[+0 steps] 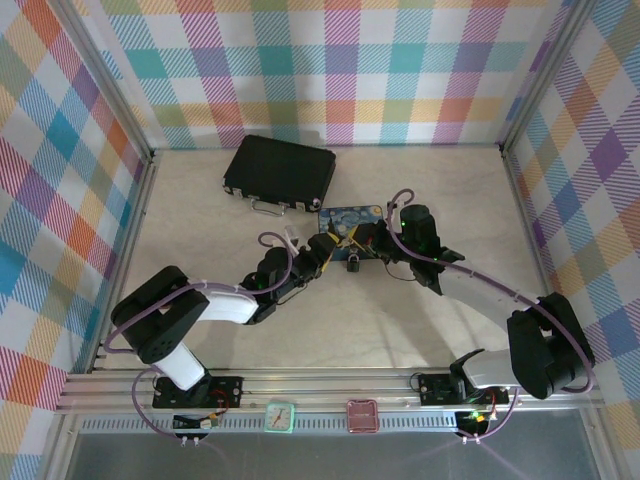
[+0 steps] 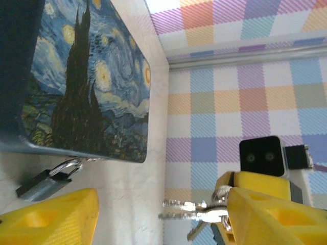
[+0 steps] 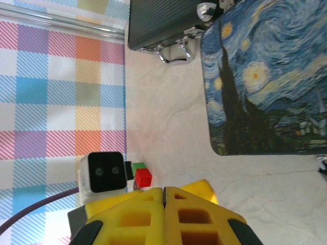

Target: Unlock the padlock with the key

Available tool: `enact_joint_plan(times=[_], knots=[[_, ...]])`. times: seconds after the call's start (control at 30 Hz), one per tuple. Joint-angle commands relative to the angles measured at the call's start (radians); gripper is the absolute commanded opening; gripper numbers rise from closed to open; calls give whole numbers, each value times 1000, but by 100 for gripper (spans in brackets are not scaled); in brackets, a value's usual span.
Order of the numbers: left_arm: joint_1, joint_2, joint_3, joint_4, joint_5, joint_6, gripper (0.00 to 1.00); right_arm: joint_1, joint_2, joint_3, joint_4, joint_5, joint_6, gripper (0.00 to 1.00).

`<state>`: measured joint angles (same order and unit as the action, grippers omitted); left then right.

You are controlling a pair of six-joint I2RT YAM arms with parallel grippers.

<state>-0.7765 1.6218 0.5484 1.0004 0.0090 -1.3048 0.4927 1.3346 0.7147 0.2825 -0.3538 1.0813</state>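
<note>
Currently the left gripper (image 2: 161,217) has its fingers apart with nothing between them, well above the table (image 3: 168,127). The padlock (image 2: 43,184) lies on its side just beyond the left finger, its shackle touching or tucked under the near edge of the painted blue box (image 2: 97,81).

The right gripper (image 3: 163,196) has its fingers pressed together. The key (image 2: 186,206), on a small bunch, hangs clear of the table at those tips, so I judge it pinched there. The actual contact is hidden behind a yellow finger.

Step in hand, as I judge it: key is secured, padlock not yet grasped.

Next move calls for:
- the left fingers to close on the key bunch that the right gripper holds up
- fine alignment of a thin key to a small slot
- care at the box edge, which crowds the shackle

Views:
- Left wrist: key and padlock together in one frame.
- Right wrist: the shut fingers, the box, and the black briefcase (image 3: 163,23) behind it.
- Top: both arms meeting just in front of the box.
</note>
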Motion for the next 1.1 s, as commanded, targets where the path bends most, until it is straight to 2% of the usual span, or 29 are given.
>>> enact_joint_plan(times=[0.0,0.3,0.57,0.63,0.77,0.9,1.07], knots=[[-14,9,43,102,-30,-62,67,0,5,5,92,-44,38,0],[-20,22,69,104,-23,-67,61,0,14,-4,120,-71,53,0],[-21,9,94,61,-9,-39,46,0,7,-5,82,-49,29,0],[-20,5,95,51,-8,-34,38,-1,-1,-1,57,-31,12,0],[-20,3,97,39,2,-33,37,0,-3,17,28,-14,-13,0],[-20,6,96,33,13,-28,26,-2,-1,31,2,-7,-32,0],[-20,-7,85,1,2,-14,1,-2,-26,23,-22,13,-44,0]])
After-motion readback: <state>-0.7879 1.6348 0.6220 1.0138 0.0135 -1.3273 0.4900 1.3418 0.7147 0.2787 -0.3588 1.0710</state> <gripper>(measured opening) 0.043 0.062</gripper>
